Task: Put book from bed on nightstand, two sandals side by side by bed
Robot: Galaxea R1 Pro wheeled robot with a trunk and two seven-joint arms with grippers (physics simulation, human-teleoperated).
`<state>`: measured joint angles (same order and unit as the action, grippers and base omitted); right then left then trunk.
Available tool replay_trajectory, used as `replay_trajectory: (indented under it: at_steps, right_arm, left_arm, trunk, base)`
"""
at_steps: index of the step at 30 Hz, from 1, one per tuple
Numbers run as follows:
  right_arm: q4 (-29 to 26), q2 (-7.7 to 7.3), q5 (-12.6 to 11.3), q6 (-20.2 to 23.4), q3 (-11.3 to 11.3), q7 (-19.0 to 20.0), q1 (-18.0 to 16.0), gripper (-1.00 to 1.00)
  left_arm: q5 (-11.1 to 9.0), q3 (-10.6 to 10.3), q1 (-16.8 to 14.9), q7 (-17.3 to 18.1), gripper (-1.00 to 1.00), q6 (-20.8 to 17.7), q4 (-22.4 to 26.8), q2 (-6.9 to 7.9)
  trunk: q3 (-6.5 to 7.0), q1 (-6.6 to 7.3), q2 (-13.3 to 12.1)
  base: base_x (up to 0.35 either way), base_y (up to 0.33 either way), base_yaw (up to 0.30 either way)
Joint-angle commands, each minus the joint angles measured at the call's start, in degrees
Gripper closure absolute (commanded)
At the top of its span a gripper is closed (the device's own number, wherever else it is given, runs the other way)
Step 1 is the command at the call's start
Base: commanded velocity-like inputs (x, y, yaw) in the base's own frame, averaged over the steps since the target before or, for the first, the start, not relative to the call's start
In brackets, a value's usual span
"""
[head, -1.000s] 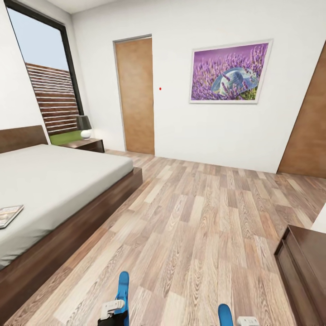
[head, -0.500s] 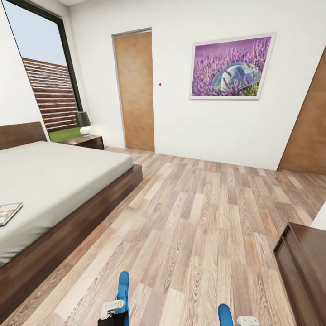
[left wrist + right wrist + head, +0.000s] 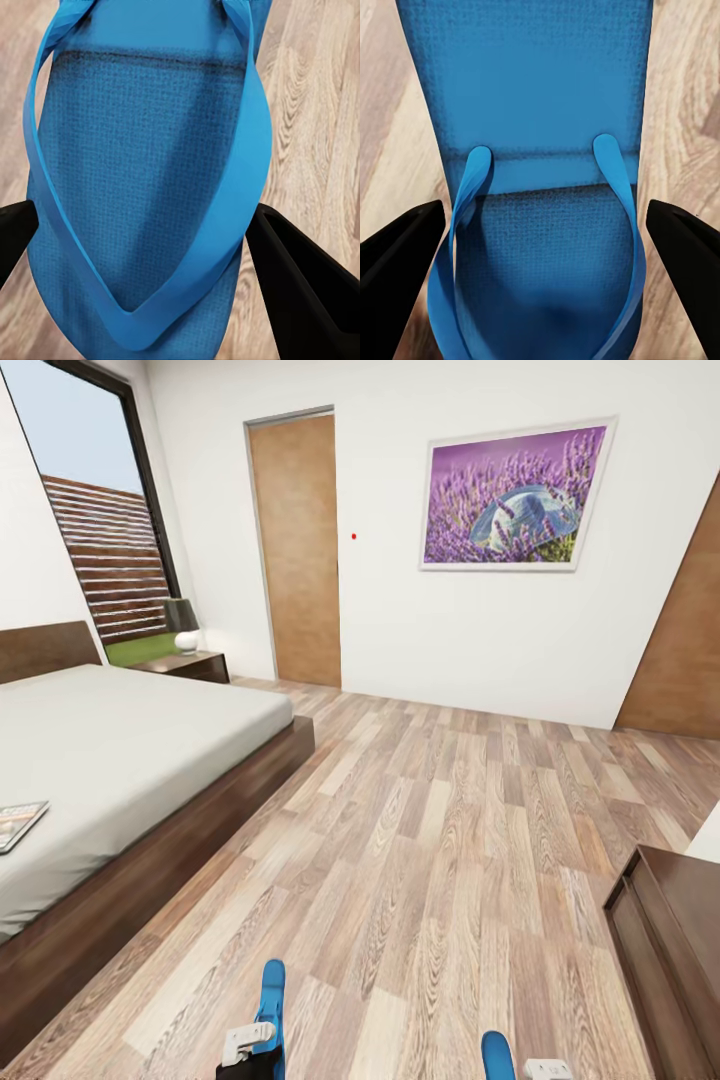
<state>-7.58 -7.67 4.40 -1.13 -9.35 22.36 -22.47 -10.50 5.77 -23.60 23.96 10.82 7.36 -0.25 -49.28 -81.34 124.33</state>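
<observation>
1. The bed [image 3: 120, 750] lies at the left of the bedroom, its headboard against the far-left wall by the window [image 3: 100, 550].
2. The book [image 3: 18, 822] rests flat on the mattress near the bed's near-left edge.
3. A nightstand [image 3: 190, 663] stands at the far side of the bed and carries a small lamp [image 3: 184, 625].
4. The left gripper [image 3: 142, 247] has its two dark fingers closed against the sides of a blue sandal [image 3: 142, 172], held above the wood floor [image 3: 430, 840].
5. The right gripper [image 3: 544, 240] likewise clamps the second sandal [image 3: 532, 97] between its fingers.
6. A dark cabinet [image 3: 670, 940] sits near right; a lavender picture [image 3: 515, 495] hangs on the far wall between two wooden doors [image 3: 295, 550].
</observation>
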Motion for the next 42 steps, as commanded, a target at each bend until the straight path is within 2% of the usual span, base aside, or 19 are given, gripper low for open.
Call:
replay_trajectory:
  at_steps: [1, 13, 23, 42]
  right_arm:
    - [0.02, 0.01, 0.44, -0.10, -0.49, 0.31, -0.03, 1.00]
    - [0.02, -0.03, 0.44, -0.11, -0.49, 0.31, -0.03, 1.00]
    - [0.02, -0.02, 0.44, -0.10, -0.49, 0.31, -0.03, 1.00]
    - [0.02, -0.02, 0.44, -0.11, -0.49, 0.34, -0.03, 1.00]
  left_arm:
    - [-0.14, 0.47, -0.04, 0.38, 1.00, -0.01, -0.07, -0.02]
    - [-0.14, 0.47, -0.04, 0.38, 1.00, -0.01, -0.07, -0.02]
    - [-0.14, 0.47, -0.04, 0.38, 1.00, -0.01, -0.04, -0.02]
    - [-0.09, 0.47, -0.04, 0.38, 1.00, 0.00, 0.00, -0.02]
  trunk:
    - [-0.14, 0.01, 0.02]
    - [-1.19, 0.01, 0.02]
    - [-1.36, 0.01, 0.02]
    - [-2.66, 0.01, 0.02]
  base:
    - [0.000, 0.000, 0.000]
    - [0.000, 0.000, 0.000]
    - [0.000, 0.000, 0.000]
    - [0.001, 0.000, -0.044]
